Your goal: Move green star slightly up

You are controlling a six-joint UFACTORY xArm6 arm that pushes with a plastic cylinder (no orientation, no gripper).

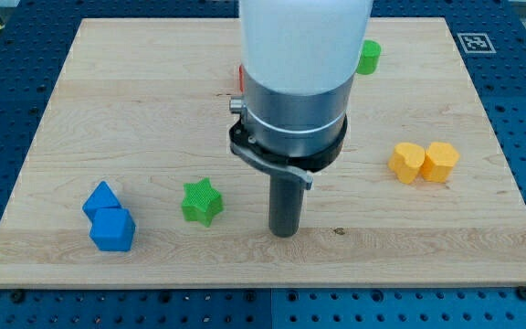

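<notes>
The green star (201, 201) lies on the wooden board (135, 110), left of the board's middle and toward the view's bottom. My tip (285, 232) rests on the board to the right of the star and slightly lower, about a star's width and a half away, not touching it. The arm's wide body hides the board's upper middle.
Two blue blocks (109, 217) touch each other at the lower left. Two yellow blocks (424, 162) sit side by side at the right. A green cylinder (368, 57) stands at the top, right of the arm. A red block (241, 79) peeks out at the arm's left edge.
</notes>
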